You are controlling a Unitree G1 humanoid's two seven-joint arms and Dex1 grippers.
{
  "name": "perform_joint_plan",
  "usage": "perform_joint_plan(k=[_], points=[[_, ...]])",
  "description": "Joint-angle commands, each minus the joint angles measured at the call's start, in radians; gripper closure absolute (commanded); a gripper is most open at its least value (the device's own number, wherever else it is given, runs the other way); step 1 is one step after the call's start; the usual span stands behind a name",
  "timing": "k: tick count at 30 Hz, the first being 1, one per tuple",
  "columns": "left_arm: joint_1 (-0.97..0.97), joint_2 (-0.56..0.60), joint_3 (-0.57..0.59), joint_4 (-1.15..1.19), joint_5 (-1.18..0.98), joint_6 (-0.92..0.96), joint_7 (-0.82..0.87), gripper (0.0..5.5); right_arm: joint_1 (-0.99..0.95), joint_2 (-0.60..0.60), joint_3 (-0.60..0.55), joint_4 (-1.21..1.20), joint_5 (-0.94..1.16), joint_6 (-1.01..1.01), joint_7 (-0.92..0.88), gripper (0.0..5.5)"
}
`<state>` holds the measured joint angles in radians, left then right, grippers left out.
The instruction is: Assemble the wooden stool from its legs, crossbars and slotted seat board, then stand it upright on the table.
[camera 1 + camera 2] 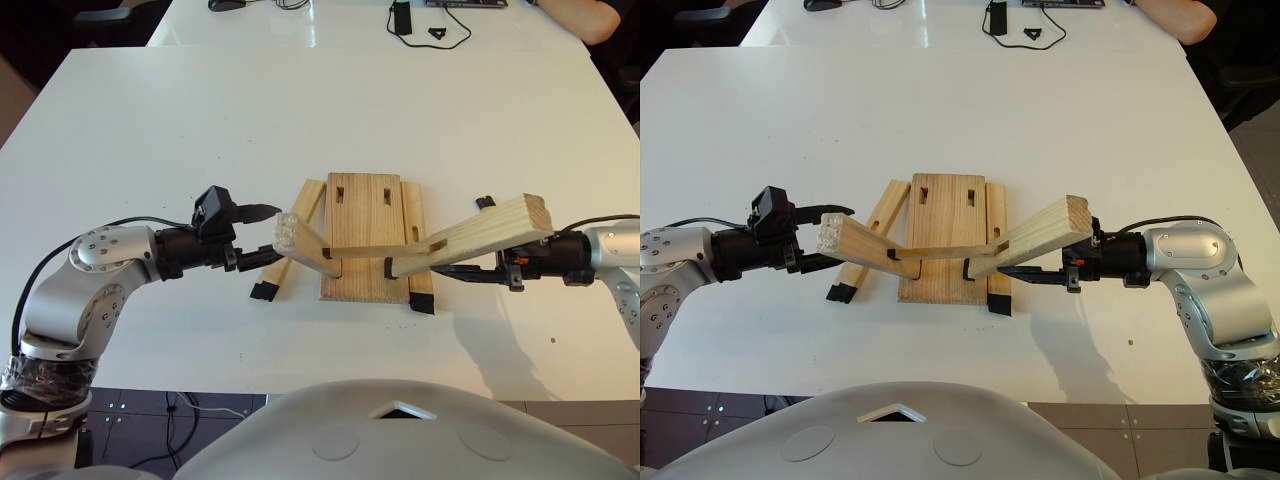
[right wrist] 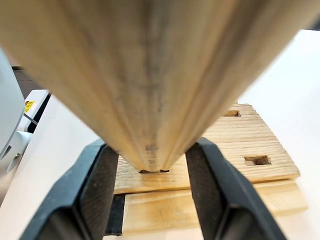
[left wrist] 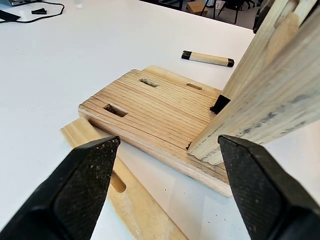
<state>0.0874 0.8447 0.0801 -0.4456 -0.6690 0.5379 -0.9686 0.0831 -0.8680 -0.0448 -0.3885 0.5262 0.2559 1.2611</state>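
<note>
Left eye view: right gripper jaws clenched on the right leg, holding it, the crossbar and the left leg tilted over the slotted seat board flat on the surface, likely to line up with its slots. Left gripper jaws released, just off the left leg's end (probably there to steady it). The left leg's lower end touches the board.

White desk: seat board flat at centre; one leg angled beside it, second leg along the opposite edge.
</note>
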Motion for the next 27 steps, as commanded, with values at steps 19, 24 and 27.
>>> perform_joint_plan(k=[19,24,27], points=[[0.071,-0.041,-0.012,-0.078,0.055,-0.006,0.046,1.86,-0.004,-0.102,0.009,0.027,-0.024,0.028,0.067,3.47],[0.083,-0.047,-0.020,-0.094,0.060,-0.008,0.051,1.86,-0.044,-0.110,0.079,0.056,-0.102,0.010,0.060,3.47],[0.084,-0.049,-0.029,-0.099,0.061,-0.004,0.056,1.86,-0.065,-0.104,0.130,0.055,-0.135,0.006,0.063,3.47]])
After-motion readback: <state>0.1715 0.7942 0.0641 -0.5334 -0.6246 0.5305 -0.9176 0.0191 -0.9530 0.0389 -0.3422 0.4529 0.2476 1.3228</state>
